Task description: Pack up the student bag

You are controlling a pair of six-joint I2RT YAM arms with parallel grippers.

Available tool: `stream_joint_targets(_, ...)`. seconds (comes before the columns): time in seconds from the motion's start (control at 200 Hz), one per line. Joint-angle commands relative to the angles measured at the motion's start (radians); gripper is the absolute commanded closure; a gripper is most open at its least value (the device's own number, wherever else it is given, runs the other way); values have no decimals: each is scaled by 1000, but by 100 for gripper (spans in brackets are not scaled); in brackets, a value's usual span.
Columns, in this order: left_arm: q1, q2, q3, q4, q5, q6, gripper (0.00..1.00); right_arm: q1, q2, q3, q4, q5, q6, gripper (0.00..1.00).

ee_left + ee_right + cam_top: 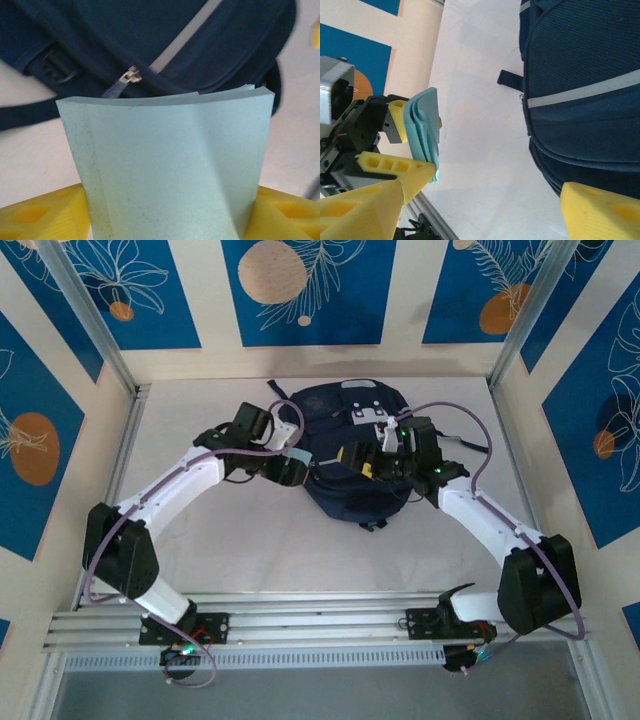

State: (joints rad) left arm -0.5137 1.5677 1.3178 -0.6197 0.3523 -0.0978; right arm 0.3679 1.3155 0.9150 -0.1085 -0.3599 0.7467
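Just one dark navy fabric backpack with pale grey stripes [325,410] here, lying flat toward the middle of the white counter's [250,550] far edge. The left arm's yellow fingers [40,217] are clamped on a single pale blue soft-cover booklet [170,165] just beside the bag. The right arm's yellow fingers [600,210] are spread wide over the bag's edge, gripping nothing.

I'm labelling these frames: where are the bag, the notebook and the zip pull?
bag [322,412]: top view, on its navy upper panel.
notebook [170,165]: left wrist view, middle of its pale blue cover.
zip pull [131,76]: left wrist view, on the metal slider.
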Motion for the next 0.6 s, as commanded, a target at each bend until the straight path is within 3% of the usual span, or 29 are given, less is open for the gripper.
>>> stream_joint_targets(0.0,-13,-14,4,66,146,-2,29,19,16,40,56,-72,23,19)
stream_joint_targets(0.15,-43,3,9,90,199,1,30,44,42,44,113,-110,44,22)
stream_joint_targets(0.595,-102,64,65,28,195,23,30,77,74,23,198,-154,80,41)
